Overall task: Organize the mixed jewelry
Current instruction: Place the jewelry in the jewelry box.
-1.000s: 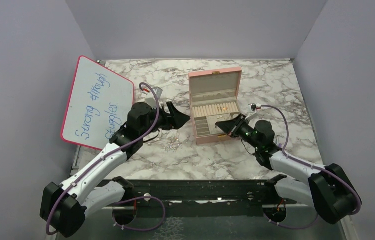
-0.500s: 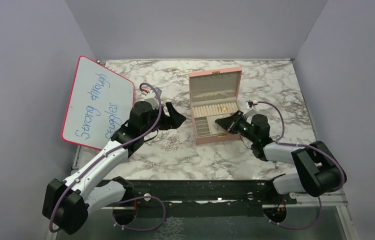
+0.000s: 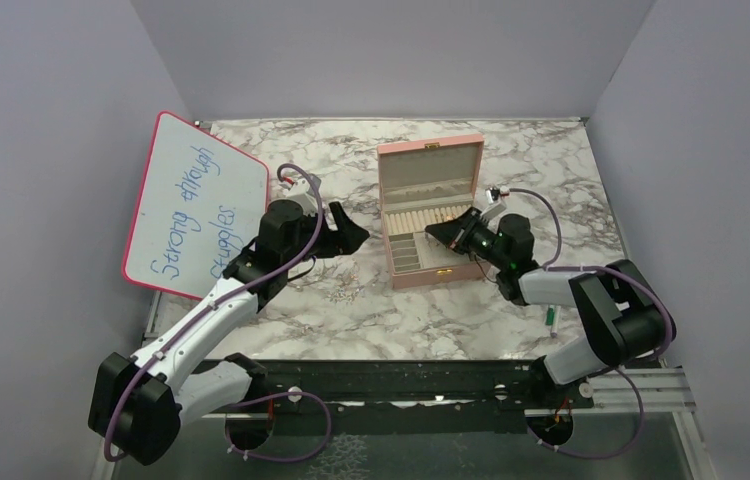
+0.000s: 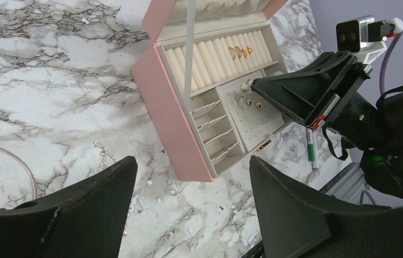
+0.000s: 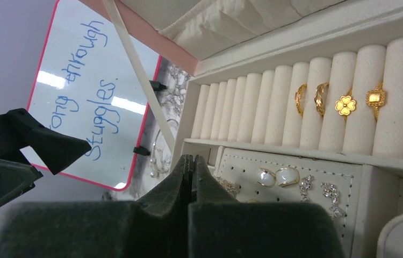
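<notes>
Right hand [image 5: 191,161], pressed together, has swung farther over the pink box [image 3: 429,279]; left hand [image 4: 193,166] hangs apart.

text: "Strong through struggles." | on: the white board [image 3: 196,205] with the pink edge | look: blue letters written by hand, in two rows, running up the board in the top view | right wrist view: only "ong through" and "Struggles." show, the start is cut off
</notes>
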Robot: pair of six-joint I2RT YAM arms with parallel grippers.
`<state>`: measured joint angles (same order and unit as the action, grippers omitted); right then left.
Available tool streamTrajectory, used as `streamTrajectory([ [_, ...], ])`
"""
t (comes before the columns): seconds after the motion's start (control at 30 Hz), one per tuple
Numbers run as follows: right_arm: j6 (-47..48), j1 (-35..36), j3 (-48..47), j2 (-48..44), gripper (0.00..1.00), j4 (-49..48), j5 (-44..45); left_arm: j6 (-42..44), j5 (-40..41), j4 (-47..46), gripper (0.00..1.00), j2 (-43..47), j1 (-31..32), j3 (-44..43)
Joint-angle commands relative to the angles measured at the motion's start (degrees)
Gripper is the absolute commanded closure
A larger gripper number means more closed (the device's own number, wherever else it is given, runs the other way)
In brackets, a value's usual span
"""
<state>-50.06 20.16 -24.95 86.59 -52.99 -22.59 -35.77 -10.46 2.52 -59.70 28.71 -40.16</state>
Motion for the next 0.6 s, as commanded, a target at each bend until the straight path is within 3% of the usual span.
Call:
streamTrajectory([
  [0.0,1.6,-0.3,-1.8,1.3,0.99,-0.8,-1.9,0.2,-1.1,-2.1,0.22,-0.2,-0.6,-0.6],
  [0.33,4.6,-0.3,-3.4,-0.3,0.99,8.0,-2.0,-0.1,-1.9,-2.3,0.22,-0.6,-1.1,-0.1],
  [0.57,5.4,-0.3,-0.5,-6.3,0.99,7.8,-3.7,-0.2,-2.5,-2.3,0.22,0.1,-1.3,0.2],
])
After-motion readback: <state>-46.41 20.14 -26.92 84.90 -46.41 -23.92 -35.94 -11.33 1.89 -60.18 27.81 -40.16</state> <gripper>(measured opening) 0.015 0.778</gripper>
